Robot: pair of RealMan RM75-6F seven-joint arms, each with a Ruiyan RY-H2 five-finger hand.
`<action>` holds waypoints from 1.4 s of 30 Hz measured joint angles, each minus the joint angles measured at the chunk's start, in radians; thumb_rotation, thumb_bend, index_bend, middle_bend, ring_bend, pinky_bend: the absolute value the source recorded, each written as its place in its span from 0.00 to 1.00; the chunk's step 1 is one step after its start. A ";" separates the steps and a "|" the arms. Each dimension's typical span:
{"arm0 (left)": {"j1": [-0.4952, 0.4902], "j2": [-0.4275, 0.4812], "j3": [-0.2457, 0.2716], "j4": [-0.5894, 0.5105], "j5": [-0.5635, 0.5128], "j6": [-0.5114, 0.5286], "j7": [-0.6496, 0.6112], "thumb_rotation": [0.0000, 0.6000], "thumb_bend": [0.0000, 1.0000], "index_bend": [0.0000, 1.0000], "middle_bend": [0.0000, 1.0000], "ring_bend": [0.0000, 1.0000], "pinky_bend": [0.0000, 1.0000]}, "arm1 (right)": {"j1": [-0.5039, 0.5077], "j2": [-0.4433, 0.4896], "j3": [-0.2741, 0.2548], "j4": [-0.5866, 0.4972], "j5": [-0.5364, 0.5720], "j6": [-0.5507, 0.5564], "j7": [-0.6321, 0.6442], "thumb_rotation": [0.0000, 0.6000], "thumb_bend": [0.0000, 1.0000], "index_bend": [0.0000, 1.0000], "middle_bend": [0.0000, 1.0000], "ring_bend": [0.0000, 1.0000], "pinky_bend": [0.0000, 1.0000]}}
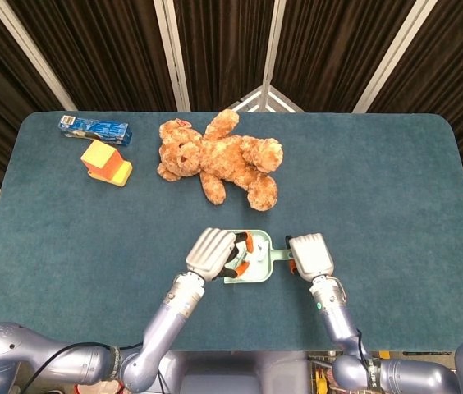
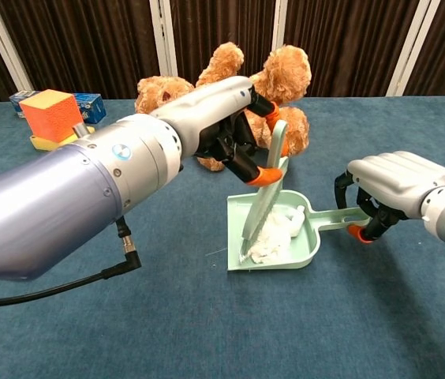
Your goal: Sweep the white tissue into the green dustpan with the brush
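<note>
Fingers of left hand clench brush; right hand grips dustpan handle. Tissue seemingly inside, light, soft, flyaway; keep bristles low.

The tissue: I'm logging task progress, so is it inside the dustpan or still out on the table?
Inside. In the chest view the white tissue lies within the green dustpan's walls, the brush bristles against it.
</note>
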 measured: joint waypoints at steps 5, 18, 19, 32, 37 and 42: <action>0.007 0.008 0.004 -0.031 0.021 0.014 -0.012 1.00 0.63 0.82 1.00 1.00 1.00 | -0.003 0.003 -0.001 -0.003 -0.002 0.003 0.001 1.00 0.49 0.62 0.86 0.87 0.90; 0.040 0.098 -0.019 -0.092 0.079 0.057 -0.047 1.00 0.63 0.82 1.00 1.00 1.00 | -0.003 0.006 0.003 -0.004 0.003 0.004 -0.005 1.00 0.49 0.62 0.86 0.87 0.90; 0.043 0.106 -0.023 -0.098 0.081 0.059 -0.051 1.00 0.63 0.82 1.00 1.00 1.00 | -0.003 0.005 0.002 -0.004 0.004 0.004 -0.007 1.00 0.49 0.62 0.86 0.87 0.90; 0.094 0.251 -0.044 -0.157 0.091 0.080 -0.096 1.00 0.63 0.82 1.00 1.00 1.00 | -0.003 0.009 -0.009 -0.016 0.033 0.021 -0.077 1.00 0.49 0.00 0.86 0.87 0.90; 0.118 0.301 -0.040 -0.172 0.099 0.087 -0.121 1.00 0.63 0.82 1.00 1.00 1.00 | -0.006 0.015 -0.012 -0.035 0.050 0.043 -0.110 1.00 0.49 0.00 0.86 0.86 0.90; 0.142 0.362 -0.025 -0.197 0.110 0.091 -0.125 1.00 0.63 0.82 1.00 1.00 1.00 | -0.013 0.040 -0.015 -0.060 0.040 0.070 -0.121 1.00 0.49 0.00 0.86 0.86 0.90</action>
